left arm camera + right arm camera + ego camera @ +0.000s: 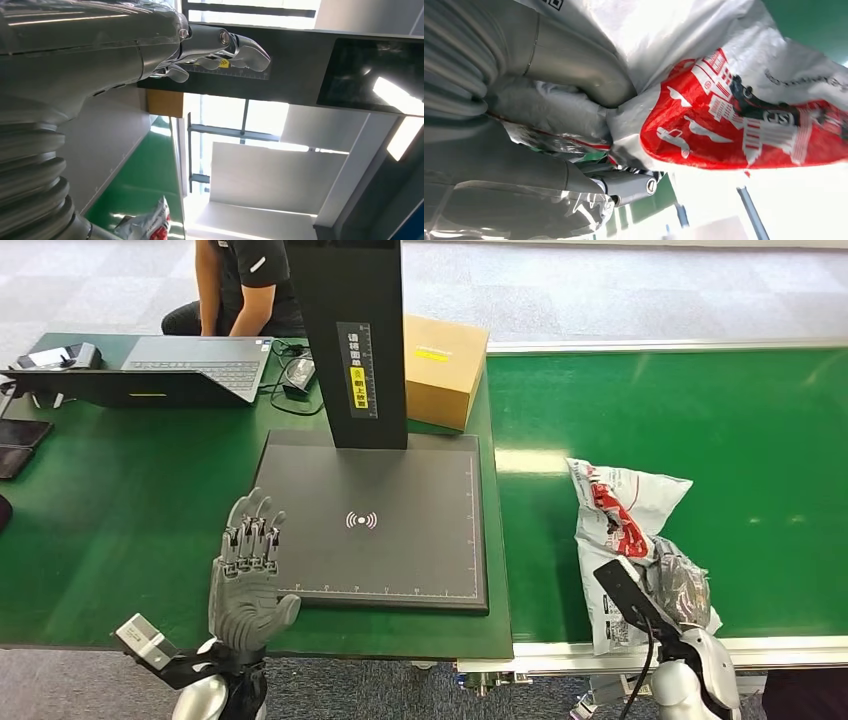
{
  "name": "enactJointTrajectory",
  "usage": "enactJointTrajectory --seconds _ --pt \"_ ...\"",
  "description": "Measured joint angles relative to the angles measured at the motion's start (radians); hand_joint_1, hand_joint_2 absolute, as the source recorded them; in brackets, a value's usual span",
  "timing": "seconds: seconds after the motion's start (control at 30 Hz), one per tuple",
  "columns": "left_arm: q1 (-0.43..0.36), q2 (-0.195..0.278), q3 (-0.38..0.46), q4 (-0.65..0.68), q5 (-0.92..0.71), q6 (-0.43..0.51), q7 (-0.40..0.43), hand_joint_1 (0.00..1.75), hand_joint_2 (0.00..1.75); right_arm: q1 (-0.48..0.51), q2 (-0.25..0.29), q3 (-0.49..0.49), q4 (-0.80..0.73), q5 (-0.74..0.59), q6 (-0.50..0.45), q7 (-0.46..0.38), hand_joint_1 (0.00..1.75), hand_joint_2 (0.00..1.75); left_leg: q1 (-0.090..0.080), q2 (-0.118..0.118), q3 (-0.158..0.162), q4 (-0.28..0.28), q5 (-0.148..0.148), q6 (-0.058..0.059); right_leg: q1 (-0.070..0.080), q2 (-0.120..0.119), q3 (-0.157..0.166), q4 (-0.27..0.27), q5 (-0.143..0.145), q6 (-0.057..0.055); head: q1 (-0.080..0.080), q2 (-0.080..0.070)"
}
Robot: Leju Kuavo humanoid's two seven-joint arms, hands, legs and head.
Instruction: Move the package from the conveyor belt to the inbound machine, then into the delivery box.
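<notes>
The package (620,520) is a crumpled white plastic bag with red print, lying on the green conveyor belt (700,410) near its front edge. My right hand (680,585) grips the bag's near end; in the right wrist view the package (744,120) is pinched between the thumb and the fingers (624,186). The inbound machine's dark scan plate (400,540) lies left of the belt, under a black column (350,340). Beside the plate's front left corner my left hand (248,575) is held up with fingers spread and nothing in it. The left wrist view shows this hand (215,47) and the package (150,225).
A brown cardboard box (445,365) stands behind the plate next to the column. An open laptop (190,365), a cable and dark devices sit at the back left of the green table. A person (245,285) sits behind the table. The belt's metal rail (600,650) runs along the front.
</notes>
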Motion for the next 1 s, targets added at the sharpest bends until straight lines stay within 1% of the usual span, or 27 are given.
enactJointTrajectory --seconds 0.27,0.57,0.67,0.77,0.9,1.0 --pt "0.0 0.0 0.0 -0.008 0.007 -0.001 0.0 0.0 1.75 0.004 0.015 0.0 -0.075 -0.002 -0.146 -0.07 1.75 1.75 0.0 0.0 0.0 0.0 0.0 0.0 0.0 0.0 0.0 0.0 0.0 0.0 0.0 0.0" --pt "0.003 -0.002 -0.003 -0.016 0.014 -0.001 0.0 0.0 1.75 -0.013 0.021 0.015 -0.129 -0.046 -0.266 -0.157 1.75 1.75 0.0 0.0 -0.001 0.0 0.0 0.0 0.0 0.0 -0.001 0.0 0.0 0.0 0.0 0.0" --pt "0.003 -0.002 -0.005 -0.018 0.015 -0.003 0.0 0.0 1.75 -0.032 0.021 0.042 -0.128 -0.052 -0.278 -0.184 1.75 1.75 0.0 0.0 -0.001 0.0 0.0 0.0 0.0 0.0 0.0 0.0 0.0 0.0 0.0 0.0" --pt "0.0 -0.002 -0.006 -0.018 0.017 -0.005 0.0 0.0 1.75 -0.068 0.016 0.085 -0.114 -0.037 -0.259 -0.206 1.75 1.75 0.0 0.0 -0.001 0.0 0.0 0.0 0.0 0.0 -0.001 0.0 0.0 0.0 0.0 0.0" --pt "-0.005 -0.002 -0.008 -0.018 0.02 -0.011 0.0 0.0 1.75 -0.133 0.008 0.166 -0.081 0.015 -0.228 -0.223 1.75 1.75 0.0 0.0 0.0 0.0 0.001 0.001 0.0 0.0 0.0 0.0 0.0 0.0 0.0 0.0" --pt "-0.016 -0.002 -0.01 -0.017 0.021 -0.02 0.0 0.0 1.75 -0.186 -0.006 0.242 -0.048 0.067 -0.23 -0.238 1.75 1.75 0.0 0.0 -0.001 0.0 0.001 0.001 0.0 0.0 -0.001 0.0 0.001 0.0 0.0 0.0"
